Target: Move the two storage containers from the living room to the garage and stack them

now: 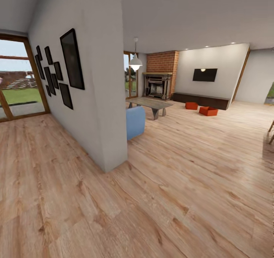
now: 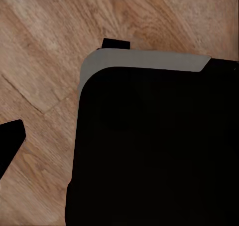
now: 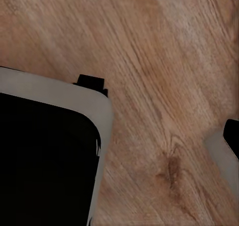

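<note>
1. No brand, label or readable writing anywhere; dark television (image 1: 204, 75) blank on the far white wall.
2. Two storage containers counted, both orange-red, lidless, resting on the light wood plank floor (image 1: 182, 182) of the living room, far across it, before a long dark low cabinet (image 1: 201, 100) under the television.
3. Left container (image 1: 191, 105) smaller in view, just beside the cabinet; right container (image 1: 208, 111) a little nearer the camera; set close together but apart, not stacked.
4. Contents too small to tell; interiors look orange-red.
5. One white pendant lamp (image 1: 135, 62) hanging above one low grey table (image 1: 150, 104); one blue sofa end (image 1: 135, 122) poking out from behind a white partition wall (image 1: 97, 98).
6. One brick fireplace (image 1: 158, 84) in the far corner.
7. About eight dark framed pictures (image 1: 71, 59) clustered on the partition's side; large window (image 1: 19, 85) at left showing lawn.
8. Wrist views: wood planks below, with a black, grey-edged part of the robot's body (image 2: 154, 151) in the left one and the same (image 3: 45, 161) in the right.
9. Claw state: cannot tell for left or right, no fingertips plainly recognisable.
</note>
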Robot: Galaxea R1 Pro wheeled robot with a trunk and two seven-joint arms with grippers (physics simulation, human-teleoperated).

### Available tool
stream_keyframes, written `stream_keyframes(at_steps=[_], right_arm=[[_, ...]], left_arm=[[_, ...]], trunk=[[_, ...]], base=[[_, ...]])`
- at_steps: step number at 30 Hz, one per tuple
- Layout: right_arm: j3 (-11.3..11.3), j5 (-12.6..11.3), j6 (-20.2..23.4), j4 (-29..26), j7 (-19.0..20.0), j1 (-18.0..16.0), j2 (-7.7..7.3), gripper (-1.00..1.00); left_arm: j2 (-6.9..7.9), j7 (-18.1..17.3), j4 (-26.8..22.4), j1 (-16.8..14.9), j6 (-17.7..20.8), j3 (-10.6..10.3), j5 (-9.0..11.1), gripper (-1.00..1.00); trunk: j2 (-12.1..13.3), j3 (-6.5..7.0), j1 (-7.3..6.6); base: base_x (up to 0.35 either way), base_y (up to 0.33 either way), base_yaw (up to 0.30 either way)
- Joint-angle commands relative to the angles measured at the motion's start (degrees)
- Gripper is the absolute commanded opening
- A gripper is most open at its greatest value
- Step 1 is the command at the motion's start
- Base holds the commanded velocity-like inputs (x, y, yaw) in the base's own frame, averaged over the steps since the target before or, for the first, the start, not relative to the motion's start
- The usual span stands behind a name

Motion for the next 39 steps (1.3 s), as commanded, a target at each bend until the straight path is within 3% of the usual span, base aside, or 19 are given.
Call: stream_keyframes(at_steps=[1,39], right_arm=[[0.48,-0.58,-0.33,0.14,0.14,-0.07,-0.03,1.0],[0.74,-0.7,-0.36,0.14,0.05,-0.07,0.12,1.0]], left_arm=[[-0.01,0.01,-0.05,0.01,0.08,0.17,0.48,1.0],[-0.01,0.01,0.04,-0.01,0.08,0.17,0.48,1.0]], trunk=[[-0.03,-0.06,0.03],[-0.03,-0.06,0.03]], base=[[0.322,0.0,-0.241],[0.322,0.0,-0.275]])
